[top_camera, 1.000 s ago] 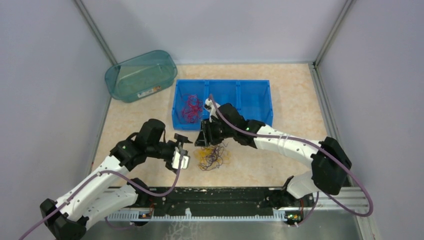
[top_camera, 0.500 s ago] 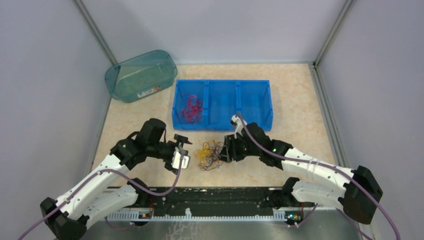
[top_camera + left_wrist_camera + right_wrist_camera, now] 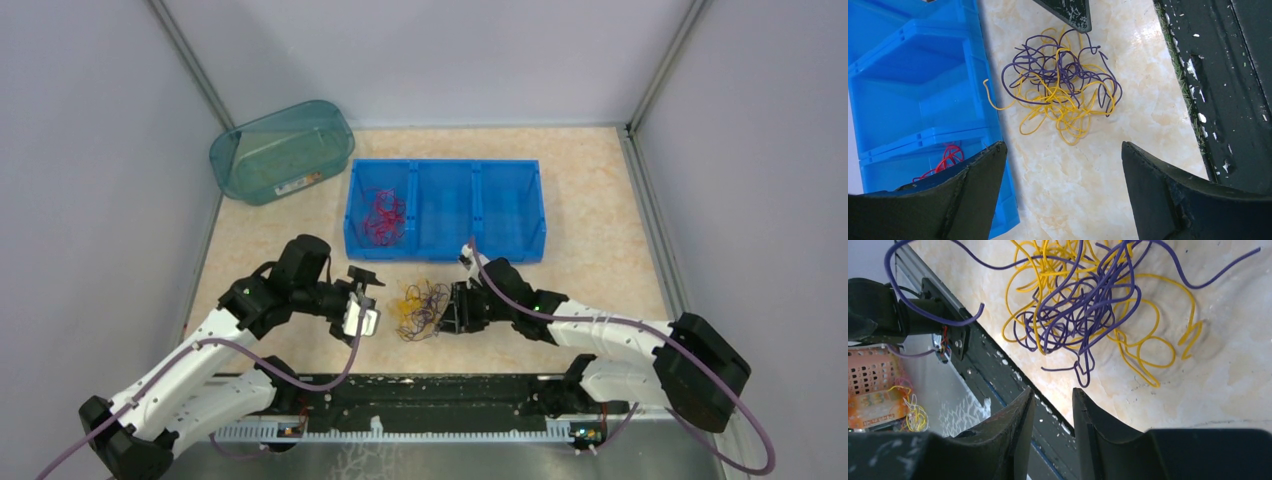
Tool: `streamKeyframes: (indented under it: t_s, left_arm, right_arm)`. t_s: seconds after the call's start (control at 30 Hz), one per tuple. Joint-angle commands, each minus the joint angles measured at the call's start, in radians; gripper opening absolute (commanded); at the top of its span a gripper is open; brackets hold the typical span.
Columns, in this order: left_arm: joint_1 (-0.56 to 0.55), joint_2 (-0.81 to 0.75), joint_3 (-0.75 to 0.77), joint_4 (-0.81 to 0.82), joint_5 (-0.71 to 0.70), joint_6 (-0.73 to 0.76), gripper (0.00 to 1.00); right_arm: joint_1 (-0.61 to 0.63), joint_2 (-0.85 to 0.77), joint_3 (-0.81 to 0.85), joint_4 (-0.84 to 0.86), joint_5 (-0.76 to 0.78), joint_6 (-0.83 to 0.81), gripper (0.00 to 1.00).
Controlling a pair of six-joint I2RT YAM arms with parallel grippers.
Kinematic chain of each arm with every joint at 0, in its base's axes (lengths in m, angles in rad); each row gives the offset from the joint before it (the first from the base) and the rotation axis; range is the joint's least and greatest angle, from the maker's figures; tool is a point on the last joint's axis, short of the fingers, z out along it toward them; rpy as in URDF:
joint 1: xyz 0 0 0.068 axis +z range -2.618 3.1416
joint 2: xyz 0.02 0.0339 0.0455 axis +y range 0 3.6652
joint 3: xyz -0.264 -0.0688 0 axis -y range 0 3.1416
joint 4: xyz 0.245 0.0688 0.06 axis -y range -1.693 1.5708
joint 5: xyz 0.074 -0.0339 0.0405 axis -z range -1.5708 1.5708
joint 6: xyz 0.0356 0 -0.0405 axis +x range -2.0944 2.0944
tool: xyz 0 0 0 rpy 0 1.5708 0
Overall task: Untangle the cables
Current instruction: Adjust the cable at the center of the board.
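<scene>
A tangle of thin purple and yellow cables (image 3: 422,308) lies on the table in front of the blue bin. It also shows in the left wrist view (image 3: 1063,90) and in the right wrist view (image 3: 1083,305). Red cables (image 3: 383,215) lie in the bin's left compartment and peek in the left wrist view (image 3: 948,156). My left gripper (image 3: 362,303) (image 3: 1062,146) is wide open and empty, just left of the tangle. My right gripper (image 3: 458,308) (image 3: 1053,390) is low at the tangle's right edge, its jaws a narrow gap apart with nothing between them.
A blue three-compartment bin (image 3: 510,240) stands mid-table, its front wall close behind the tangle (image 3: 923,95). A teal see-through tub (image 3: 283,150) sits at the back left. A black rail (image 3: 430,400) (image 3: 998,365) runs along the near edge. Walls enclose the sides.
My right arm has drawn back from the bin's front edge and come down to the table at the right of the tangle. The left arm has not moved.
</scene>
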Motion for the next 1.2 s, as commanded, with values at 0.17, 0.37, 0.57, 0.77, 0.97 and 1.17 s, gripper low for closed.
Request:
streamKeyframes:
  t_s: [0.17,0.37,0.57,0.77,0.97,1.17]
  left_arm:
    - [-0.004,-0.009,0.031,-0.013,0.036,-0.001,0.91]
    - [-0.004,-0.013,0.034,-0.018,0.035,-0.001,0.91]
    - [-0.004,-0.021,0.028,-0.019,0.036,-0.001,0.91]
    - [-0.004,-0.018,0.034,-0.017,0.04,-0.004,0.91]
    - [-0.004,-0.02,0.039,-0.02,0.034,-0.006,0.91]
    - [-0.004,-0.023,0.034,-0.017,0.032,-0.005,0.91]
  right_arm:
    - [-0.022,0.068,-0.022,0.218,-0.028,0.039,0.31]
    - [-0.021,0.046,0.007,0.114,-0.028,0.007,0.33]
    - [-0.048,-0.078,-0.021,-0.002,0.032,-0.036,0.41]
    - [-0.059,-0.058,-0.047,0.084,0.03,-0.032,0.43]
    - [-0.059,0.034,-0.039,0.186,0.005,-0.027,0.35]
    - [-0.059,0.069,-0.058,0.292,-0.041,0.026,0.19]
